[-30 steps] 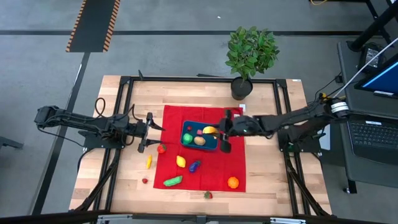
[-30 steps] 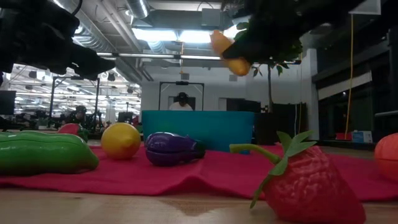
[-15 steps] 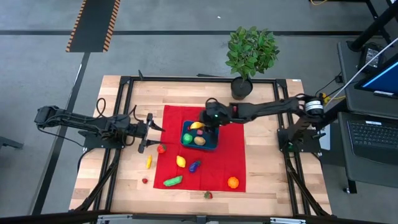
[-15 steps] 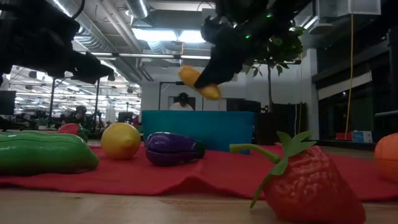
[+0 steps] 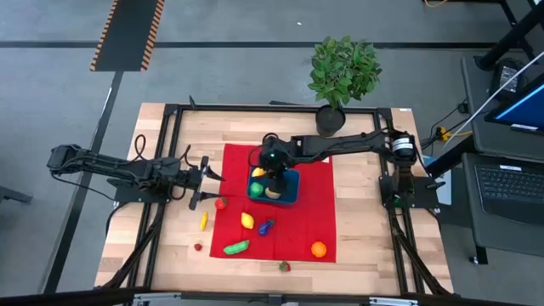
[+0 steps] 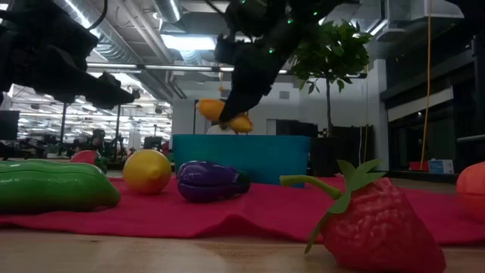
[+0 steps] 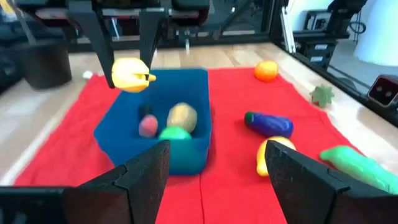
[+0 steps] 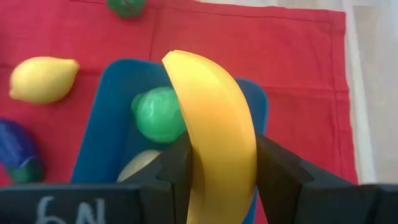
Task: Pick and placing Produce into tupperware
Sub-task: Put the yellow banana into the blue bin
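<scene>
From above we see the right gripper reached across over the blue container, pinching a yellow banana above its left end. Container sits on the red cloth, with a green piece and a tan piece inside. Left gripper waits off the cloth's left edge, fingers spread, nothing between them. Loose on the cloth: lemon, eggplant, cucumber, orange. A small red piece lies at the cloth's left edge; a yellow piece and a tiny red one lie on bare wood. Strawberry is just off the front edge. Potted plant stands at the back of the table.

Low view: banana hangs clear above the container wall, not touching it. Cucumber, lemon, eggplant and strawberry line the foreground.

Left wrist view: we look past spread fingers at the container, banana held in the air over its far corner. A pink-red piece, probably another fruit, lies inside too.

Right wrist view: fingers clamp the banana on both sides, container directly beneath.
</scene>
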Available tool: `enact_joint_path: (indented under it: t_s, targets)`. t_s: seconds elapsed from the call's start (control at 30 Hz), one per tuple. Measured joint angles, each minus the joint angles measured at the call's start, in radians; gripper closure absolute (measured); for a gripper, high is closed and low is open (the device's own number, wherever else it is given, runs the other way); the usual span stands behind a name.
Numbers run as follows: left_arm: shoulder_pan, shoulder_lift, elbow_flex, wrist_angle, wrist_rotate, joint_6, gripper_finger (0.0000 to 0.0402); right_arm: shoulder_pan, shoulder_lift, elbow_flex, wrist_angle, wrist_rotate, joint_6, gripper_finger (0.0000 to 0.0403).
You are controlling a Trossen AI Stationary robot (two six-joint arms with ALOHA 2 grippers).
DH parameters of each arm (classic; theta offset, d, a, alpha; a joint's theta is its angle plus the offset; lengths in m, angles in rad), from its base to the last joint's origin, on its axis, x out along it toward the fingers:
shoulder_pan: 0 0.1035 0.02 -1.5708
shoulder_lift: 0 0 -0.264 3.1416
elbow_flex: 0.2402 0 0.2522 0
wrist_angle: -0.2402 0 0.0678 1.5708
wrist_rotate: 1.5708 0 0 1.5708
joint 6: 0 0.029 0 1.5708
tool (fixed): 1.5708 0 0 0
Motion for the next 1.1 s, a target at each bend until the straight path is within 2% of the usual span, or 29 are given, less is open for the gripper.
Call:
enact_joint_path:
  t_s: [0.13, 0.47, 1.0, 1.1]
  targets:
    - [0.000, 0.000, 0.000, -0.005, 0.000, -0.001, 0.0147, 0.000, 0.023, 0.004, 0.008, 0.002, 0.023, 0.0263]
    - [0.000, 0.000, 0.000, -0.008, 0.000, -0.001, 0.0147, 0.035, 0.058, 0.004, 0.004, 0.121, 0.024, 0.0263]
    - [0.000, 0.000, 0.000, -0.008, 0.000, -0.003, 0.0147, 0.048, 0.120, 0.003, 0.017, 0.153, 0.024, 0.0263]
    - [0.000, 0.000, 0.000, -0.011, 0.000, -0.002, 0.0147, 0.048, 0.119, 0.003, 0.033, 0.153, 0.024, 0.0245]
